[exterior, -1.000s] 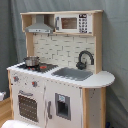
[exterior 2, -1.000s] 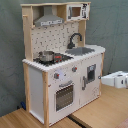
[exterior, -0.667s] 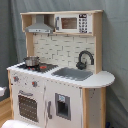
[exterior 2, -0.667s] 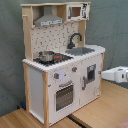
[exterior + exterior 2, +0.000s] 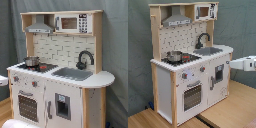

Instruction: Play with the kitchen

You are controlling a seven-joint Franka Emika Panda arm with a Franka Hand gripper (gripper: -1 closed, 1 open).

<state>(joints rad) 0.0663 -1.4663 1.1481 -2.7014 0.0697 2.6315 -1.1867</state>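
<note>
The kitchen (image 5: 190, 62) stands upright against a grey curtain on a wooden floor, filling the middle of both exterior views. Going left to right in the second exterior view: the small pot (image 5: 174, 56) sits on the stove at the left end of the counter, the oven door (image 5: 192, 96) is below it, the black faucet (image 5: 202, 39) arches over the grey sink (image 5: 208, 51), and the microwave (image 5: 204, 12) sits up on the shelf.

At the second exterior view's right edge a white part of the arm (image 5: 244, 63) reaches in at counter height, apart from the kitchen's right side. To play well, I judge it should come in level with the counter and pick one easy feature (the pot or the faucet are the most exposed), approaching slowly so the light cabinet is not pushed.

The gripper itself is in view at the kitchen's right side, but whether it is released or clenched I cannot tell. The knobs are hard to make out.
</note>
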